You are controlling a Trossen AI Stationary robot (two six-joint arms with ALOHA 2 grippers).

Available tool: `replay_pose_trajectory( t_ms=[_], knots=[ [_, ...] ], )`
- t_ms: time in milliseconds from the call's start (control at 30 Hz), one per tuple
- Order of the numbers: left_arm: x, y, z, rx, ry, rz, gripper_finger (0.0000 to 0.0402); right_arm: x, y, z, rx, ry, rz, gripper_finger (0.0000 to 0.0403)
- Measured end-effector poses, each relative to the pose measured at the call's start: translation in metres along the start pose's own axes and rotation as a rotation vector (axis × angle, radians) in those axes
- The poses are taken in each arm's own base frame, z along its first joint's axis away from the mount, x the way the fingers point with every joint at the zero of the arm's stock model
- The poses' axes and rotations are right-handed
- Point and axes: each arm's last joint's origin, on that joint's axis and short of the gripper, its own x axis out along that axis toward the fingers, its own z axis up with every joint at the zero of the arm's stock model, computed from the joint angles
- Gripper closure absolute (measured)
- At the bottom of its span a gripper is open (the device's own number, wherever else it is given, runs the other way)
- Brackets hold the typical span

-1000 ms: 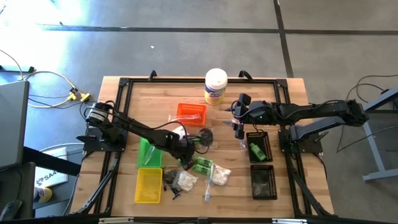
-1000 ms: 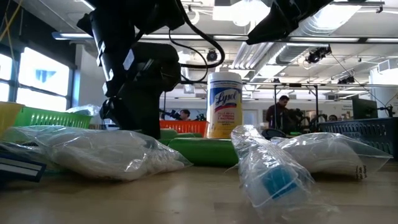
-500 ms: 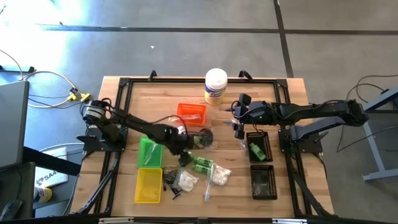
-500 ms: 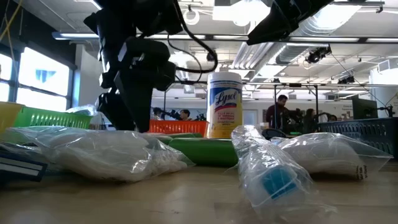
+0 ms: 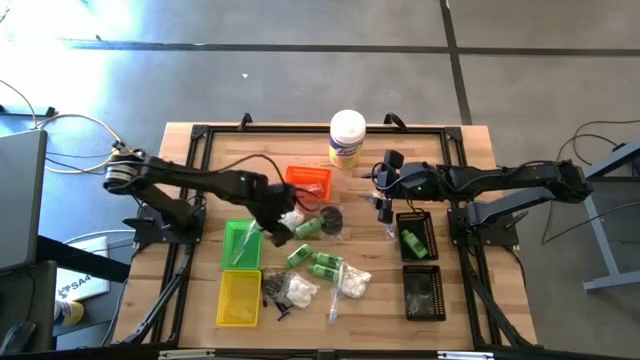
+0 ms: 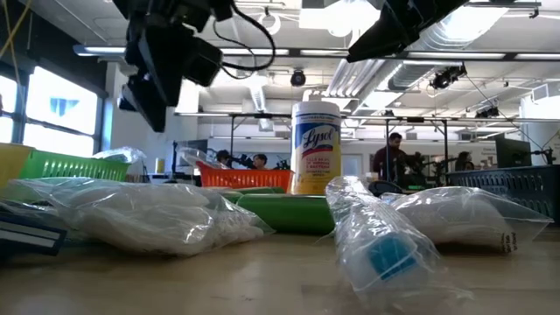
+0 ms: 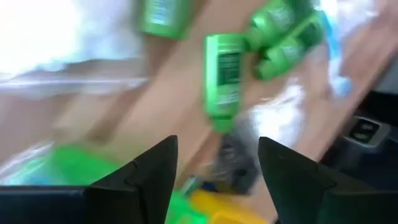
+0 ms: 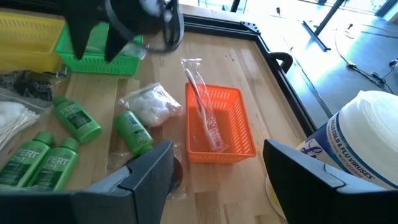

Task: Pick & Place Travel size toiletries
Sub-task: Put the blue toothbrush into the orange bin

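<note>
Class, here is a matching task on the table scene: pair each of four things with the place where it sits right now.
Things:
1. white canister
2. clear-wrapped sticks
3. yellow tray
4. green bottle

Places:
A. in the orange tray
B. in a black mesh tray by the right arm
C. at the table's far edge, near the middle
D. near the front edge, just in front of the green tray

Pairs: 1-C, 2-A, 3-D, 4-B
</note>
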Motion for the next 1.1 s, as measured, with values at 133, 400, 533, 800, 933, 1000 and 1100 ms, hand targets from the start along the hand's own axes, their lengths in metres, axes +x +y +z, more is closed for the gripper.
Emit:
replay_pose_trajectory(
  t_ms=[133,400,533,800,933,1000,1100],
  knots=[
    [-0.021,0.011,-0.015,-0.068,-0.013,0.131,0.0196,0.0,0.0,0.0,0.0,0.0,0.001,0.016],
    [-0.035,0.02,-0.029,-0.155,-0.05,0.285,0.0197,0.0,0.0,0.0,0.0,0.0,-0.001,0.016],
    [-0.029,0.014,-0.037,-0.139,-0.035,0.321,0.0197,0.0,0.0,0.0,0.0,0.001,-0.001,0.016],
    [-0.018,0.004,-0.058,-0.142,-0.015,0.436,0.0197,0.0,0.0,0.0,0.002,0.001,0.0,0.016],
    [-0.012,0.0,-0.062,-0.126,-0.048,0.471,0.0197,0.0,0.0,0.0,0.007,0.001,0.002,0.016],
    [-0.008,-0.001,-0.062,-0.117,-0.051,0.489,0.0197,0.0,0.0,0.0,0.008,0.001,0.002,0.016],
    [-0.001,-0.002,-0.062,-0.114,-0.039,0.513,0.0197,0.0,0.0,0.0,0.008,0.001,0.002,0.016]
  ],
)
